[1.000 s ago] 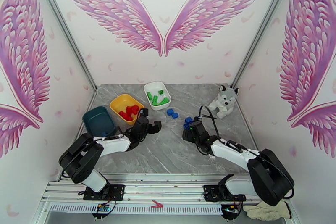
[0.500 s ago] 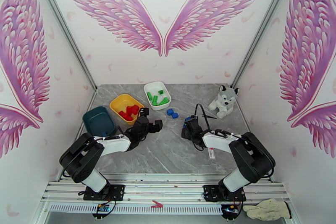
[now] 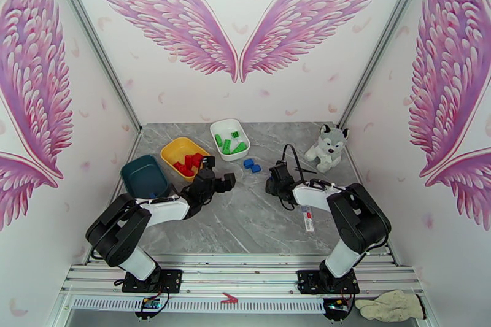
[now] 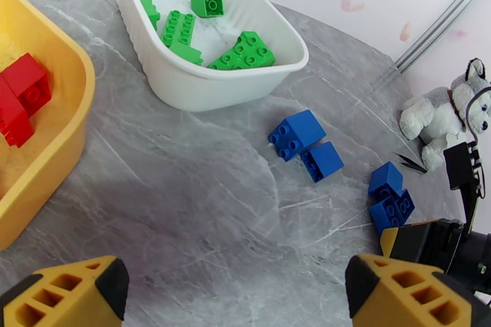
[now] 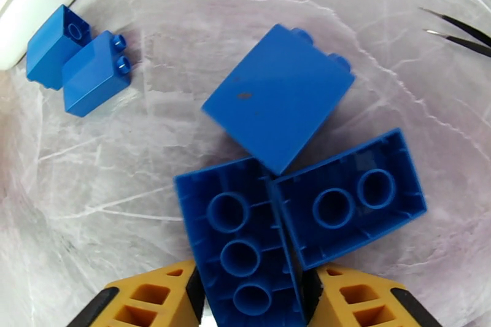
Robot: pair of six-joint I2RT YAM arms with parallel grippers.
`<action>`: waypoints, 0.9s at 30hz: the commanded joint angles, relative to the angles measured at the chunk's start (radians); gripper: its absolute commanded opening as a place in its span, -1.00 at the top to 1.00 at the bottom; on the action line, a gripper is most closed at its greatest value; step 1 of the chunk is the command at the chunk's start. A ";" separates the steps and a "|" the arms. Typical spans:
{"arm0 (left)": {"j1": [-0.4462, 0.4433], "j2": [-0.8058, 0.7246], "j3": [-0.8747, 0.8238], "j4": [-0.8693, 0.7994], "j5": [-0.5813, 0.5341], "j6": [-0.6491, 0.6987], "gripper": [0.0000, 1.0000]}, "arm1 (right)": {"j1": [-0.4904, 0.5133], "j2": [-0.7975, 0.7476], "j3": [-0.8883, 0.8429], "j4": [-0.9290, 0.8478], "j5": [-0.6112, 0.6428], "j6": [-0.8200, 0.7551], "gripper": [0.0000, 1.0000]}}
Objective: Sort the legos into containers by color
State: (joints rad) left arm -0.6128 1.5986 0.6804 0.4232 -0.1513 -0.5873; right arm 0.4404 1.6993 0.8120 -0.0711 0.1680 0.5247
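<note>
On the grey marble table, mid-right, the right gripper is down low over a clump of three blue bricks. Its yellow fingers are closed in on a long blue brick, pads against both long sides. That brick lies hollow side up. Whether it is off the table, cannot tell.

A second upturned brick touches its right side. A third brick lies on its side, just beyond those two, one corner at the seam where they meet.

A pair of blue bricks lies touching each other farther left, near the white dish and apart from the clump.

The left gripper hangs above bare table left of centre, jaws spread wide, nothing between them. It points toward the dishes and the loose blue pair.

The white dish is at the back centre, green bricks inside it. The yellow dish is just left of it and nearer, red bricks piled in its right half. The teal dish is left again and nearer, close to the table's left edge. The three dishes make a slanted row.

A toy husky sits upright at the back right, well apart from the dishes. A glove lies off the table by the right arm's base rail.
</note>
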 commanded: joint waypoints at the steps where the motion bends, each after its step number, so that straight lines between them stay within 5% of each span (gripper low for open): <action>1: 0.017 -0.054 -0.012 -0.012 -0.003 -0.012 -0.97 | -0.002 0.002 0.006 0.033 -0.052 -0.007 0.19; 15: 0.144 -0.266 -0.100 -0.104 -0.031 -0.027 -0.98 | 0.073 -0.053 0.012 0.057 -0.134 -0.001 0.35; 27: 0.366 -0.456 -0.187 -0.223 -0.125 -0.099 -0.98 | 0.277 -0.013 0.155 0.134 -0.288 0.003 0.37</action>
State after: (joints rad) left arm -0.2893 1.1759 0.5201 0.2611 -0.2474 -0.6548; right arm 0.6830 1.6608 0.9031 0.0040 -0.0475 0.5228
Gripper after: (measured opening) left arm 0.987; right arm 0.360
